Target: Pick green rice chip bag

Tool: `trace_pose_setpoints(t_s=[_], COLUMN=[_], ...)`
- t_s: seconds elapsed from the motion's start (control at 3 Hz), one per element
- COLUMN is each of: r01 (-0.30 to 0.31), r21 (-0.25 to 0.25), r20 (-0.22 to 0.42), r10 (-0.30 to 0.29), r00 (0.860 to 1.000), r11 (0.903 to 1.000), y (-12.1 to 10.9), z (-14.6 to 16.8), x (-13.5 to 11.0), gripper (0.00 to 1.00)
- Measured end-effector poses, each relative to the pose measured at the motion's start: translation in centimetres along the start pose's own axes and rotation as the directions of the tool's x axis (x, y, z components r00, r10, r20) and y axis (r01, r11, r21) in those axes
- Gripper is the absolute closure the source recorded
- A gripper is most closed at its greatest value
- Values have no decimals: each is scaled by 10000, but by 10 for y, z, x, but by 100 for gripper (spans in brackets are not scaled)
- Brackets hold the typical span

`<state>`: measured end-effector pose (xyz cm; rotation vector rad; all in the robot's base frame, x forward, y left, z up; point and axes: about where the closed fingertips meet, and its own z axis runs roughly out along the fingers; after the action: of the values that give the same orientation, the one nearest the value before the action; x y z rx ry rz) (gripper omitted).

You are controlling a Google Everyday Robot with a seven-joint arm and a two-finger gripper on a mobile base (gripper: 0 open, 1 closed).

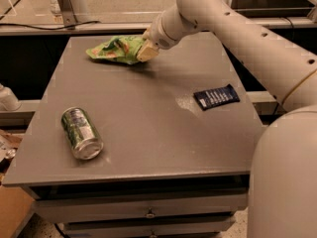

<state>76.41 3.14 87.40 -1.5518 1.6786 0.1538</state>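
Observation:
The green rice chip bag [115,50] is a crumpled light-green foil bag with orange-tan pictures, at the far middle of the grey table [148,128]. My gripper [147,50] reaches in from the right on the white arm. Its tan fingers are closed on the bag's right end. The part of the bag between the fingers is hidden.
A green-and-silver drink can [81,133] lies on its side at the front left. A small flat dark blue wrapper [216,96] lies at the right. My white arm [247,43] spans the table's right rear. Drawers sit under the table's front edge.

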Motion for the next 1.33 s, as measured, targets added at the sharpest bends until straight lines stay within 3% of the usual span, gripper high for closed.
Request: trace_pose_setpoints(t_s=[0.33, 1.0, 1.33], r01=[3, -403, -739], r21=[382, 1123, 1479], r20=[361, 1557, 2488], r10=[-17, 225, 352], r00=[9993, 9875, 9679], r11=[9993, 9929, 9862], y=[-6, -24, -34], z=[-20, -77, -119], x=[-13, -50, -71], gripper=[100, 100, 100])
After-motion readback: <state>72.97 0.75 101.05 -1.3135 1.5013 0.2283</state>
